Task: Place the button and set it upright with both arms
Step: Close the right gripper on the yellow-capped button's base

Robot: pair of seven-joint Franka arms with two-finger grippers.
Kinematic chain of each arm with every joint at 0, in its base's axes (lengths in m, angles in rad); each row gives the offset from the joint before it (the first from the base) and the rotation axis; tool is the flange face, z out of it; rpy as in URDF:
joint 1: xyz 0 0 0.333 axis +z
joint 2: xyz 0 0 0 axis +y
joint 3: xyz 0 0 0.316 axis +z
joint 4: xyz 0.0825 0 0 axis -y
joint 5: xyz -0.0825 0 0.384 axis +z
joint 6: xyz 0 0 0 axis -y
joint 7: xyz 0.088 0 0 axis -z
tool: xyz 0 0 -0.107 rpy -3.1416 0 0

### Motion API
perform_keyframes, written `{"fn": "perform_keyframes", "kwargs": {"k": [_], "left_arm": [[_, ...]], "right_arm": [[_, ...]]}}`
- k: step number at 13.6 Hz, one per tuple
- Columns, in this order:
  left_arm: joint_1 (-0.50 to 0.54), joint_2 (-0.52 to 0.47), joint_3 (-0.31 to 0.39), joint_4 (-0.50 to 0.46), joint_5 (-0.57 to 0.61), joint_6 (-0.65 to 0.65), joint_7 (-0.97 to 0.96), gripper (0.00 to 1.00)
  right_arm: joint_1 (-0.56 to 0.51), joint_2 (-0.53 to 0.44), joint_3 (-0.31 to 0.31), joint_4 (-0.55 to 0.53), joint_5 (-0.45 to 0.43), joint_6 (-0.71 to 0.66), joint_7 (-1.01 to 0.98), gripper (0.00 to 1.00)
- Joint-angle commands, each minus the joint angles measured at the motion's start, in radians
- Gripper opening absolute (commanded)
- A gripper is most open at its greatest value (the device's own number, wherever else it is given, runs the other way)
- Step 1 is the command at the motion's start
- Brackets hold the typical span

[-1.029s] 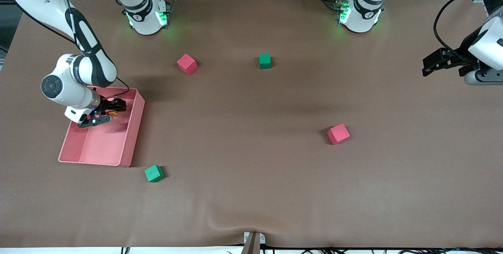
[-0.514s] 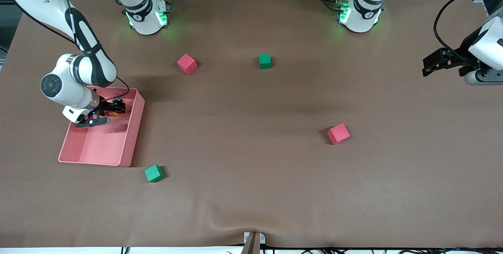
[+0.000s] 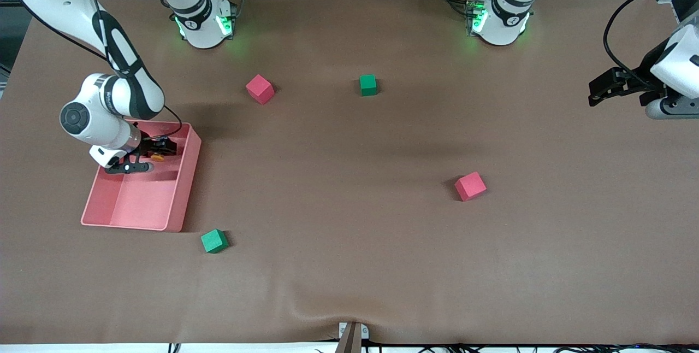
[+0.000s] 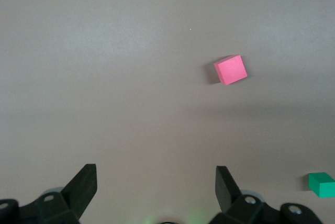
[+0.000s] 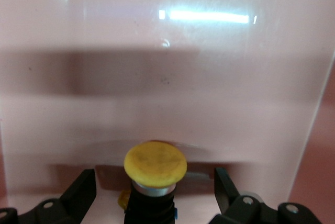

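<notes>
The button (image 3: 158, 157), with a round orange cap on a black body, lies in the pink tray (image 3: 180, 200) toward the right arm's end of the table. My right gripper (image 3: 155, 157) is down in the tray, open, one finger on each side of the button. In the right wrist view the cap (image 5: 155, 164) sits between the fingers (image 5: 84, 187) with a gap on both sides, so nothing is gripped. My left gripper (image 3: 595, 92) hovers open and empty over the table's left-arm end; the left wrist view shows its gripper (image 4: 156, 170) over bare mat.
Two pink cubes (image 3: 260, 88) (image 3: 470, 186) and two green cubes (image 3: 368, 84) (image 3: 214, 241) lie scattered on the brown mat. The left wrist view catches a pink cube (image 4: 231, 69) and a green cube (image 4: 320, 184). The tray's walls rise close around the right gripper.
My right gripper has shifted slightly inside the tray toward the robots' bases, still open around the button. The left arm has hardly moved.
</notes>
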Motion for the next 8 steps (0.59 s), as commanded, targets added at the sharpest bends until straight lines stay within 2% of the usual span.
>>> {"fn": "perform_keyframes", "kwargs": {"k": [1,3,4,5,6,7,8], "left_arm": [[0.003,-0.023,-0.009,-0.020,0.019,-0.004,0.002,1.00],[0.003,-0.022,-0.010,-0.024,0.019,-0.003,0.002,1.00],[0.002,-0.022,-0.010,-0.026,0.021,-0.003,0.002,1.00],[0.002,-0.022,-0.010,-0.026,0.021,-0.003,0.002,1.00],[0.002,-0.023,-0.010,-0.027,0.019,-0.003,0.002,1.00],[0.002,-0.023,-0.010,-0.027,0.019,-0.003,0.002,1.00],[-0.003,-0.023,-0.010,-0.026,0.019,-0.003,0.001,1.00]], "right_arm": [[-0.012,-0.012,0.011,-0.026,-0.012,-0.023,0.018,1.00],[-0.009,-0.013,0.011,-0.026,-0.012,-0.057,0.018,1.00],[-0.007,-0.013,0.011,-0.024,-0.012,-0.063,0.013,0.74],[-0.009,-0.013,0.011,-0.024,-0.012,-0.065,0.011,0.32],[-0.009,-0.013,0.012,-0.024,-0.012,-0.065,0.011,0.08],[-0.009,-0.015,0.012,-0.021,-0.012,-0.064,0.010,0.00],[-0.007,-0.022,0.012,-0.021,-0.012,-0.065,0.010,0.00]]}}
